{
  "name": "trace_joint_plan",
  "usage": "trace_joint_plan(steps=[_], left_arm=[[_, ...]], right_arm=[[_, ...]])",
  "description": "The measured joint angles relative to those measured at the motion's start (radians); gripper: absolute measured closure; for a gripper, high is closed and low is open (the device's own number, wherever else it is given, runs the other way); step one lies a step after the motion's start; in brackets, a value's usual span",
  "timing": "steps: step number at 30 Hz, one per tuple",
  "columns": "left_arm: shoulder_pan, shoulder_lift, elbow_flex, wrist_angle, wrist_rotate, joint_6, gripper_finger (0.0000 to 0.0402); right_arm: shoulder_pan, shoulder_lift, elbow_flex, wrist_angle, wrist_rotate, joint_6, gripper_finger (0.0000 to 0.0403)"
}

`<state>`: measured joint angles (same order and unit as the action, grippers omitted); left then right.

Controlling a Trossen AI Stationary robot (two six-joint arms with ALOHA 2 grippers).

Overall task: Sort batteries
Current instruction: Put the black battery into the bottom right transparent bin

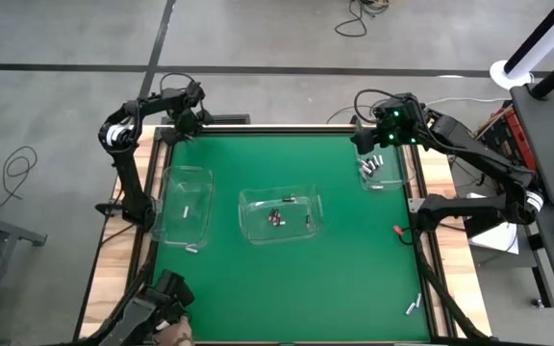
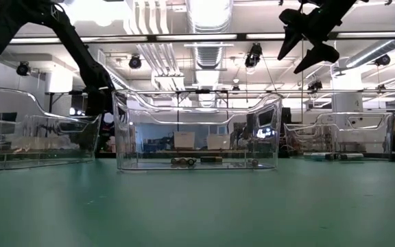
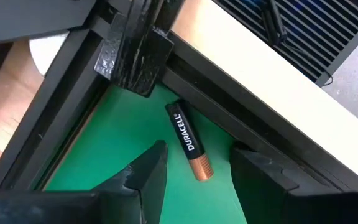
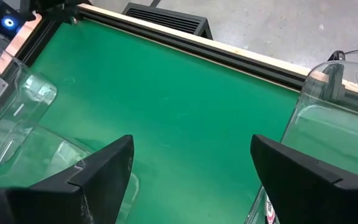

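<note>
The left gripper hangs over the far left corner of the green table, fingers spread. Between them, lying flat on the mat and hard against the black frame, is a black and copper battery; the fingers are either side of it and not touching it.

The right gripper is up in the air near the far right corner, its jaws wide apart and holding nothing, just above a clear bin at the right edge that has a few batteries in it.

A second clear bin sits mid-table with several small batteries on its floor. A third bin stands toward the left edge with one pale battery inside and another loose just off its near side. Two more loose batteries lie near the near right corner, and a small red object rests by the right edge.
</note>
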<state>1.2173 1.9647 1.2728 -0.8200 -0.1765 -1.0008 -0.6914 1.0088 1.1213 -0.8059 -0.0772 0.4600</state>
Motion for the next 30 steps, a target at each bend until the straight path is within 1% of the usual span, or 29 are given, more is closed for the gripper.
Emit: trace_joint_plan(steps=[3,5,7,11,13,15,17,21,26,30], left_arm=[[0.005,0.004,0.008,-0.001,0.003,0.004,0.0249],[0.010,0.006,0.012,0.000,0.011,0.016,0.0261],[0.015,0.006,0.013,0.007,0.016,0.022,0.0290],[0.017,0.007,0.010,0.001,0.015,0.015,0.0371],[0.019,0.007,0.009,-0.008,0.014,0.015,0.0388],[0.018,0.005,0.009,-0.008,0.017,0.051,0.0383],[0.010,-0.002,0.008,-0.014,0.022,0.092,0.0379],[-0.036,-0.038,0.004,-0.032,0.011,0.172,0.0388],[-0.146,-0.157,0.005,-0.111,0.011,0.270,0.0392],[-0.283,-0.284,0.006,-0.134,0.011,0.351,0.0393]], right_arm=[[0.000,0.000,0.000,0.000,0.000,0.001,0.0087],[0.000,0.000,0.000,0.000,0.000,0.002,0.0091],[0.000,0.000,0.000,0.000,0.000,0.003,0.0095],[0.000,-0.001,0.000,-0.001,0.000,0.003,0.0101],[0.000,-0.005,0.005,-0.022,0.000,-0.012,0.0103],[-0.003,-0.008,0.031,-0.081,0.003,-0.040,0.0103],[-0.003,-0.014,0.075,-0.143,0.031,-0.076,0.0101],[-0.003,-0.027,0.170,-0.255,0.088,-0.142,0.0095],[-0.003,-0.060,0.262,-0.327,0.100,-0.221,0.0092],[-0.003,-0.100,0.280,-0.332,0.106,-0.290,0.0097]])
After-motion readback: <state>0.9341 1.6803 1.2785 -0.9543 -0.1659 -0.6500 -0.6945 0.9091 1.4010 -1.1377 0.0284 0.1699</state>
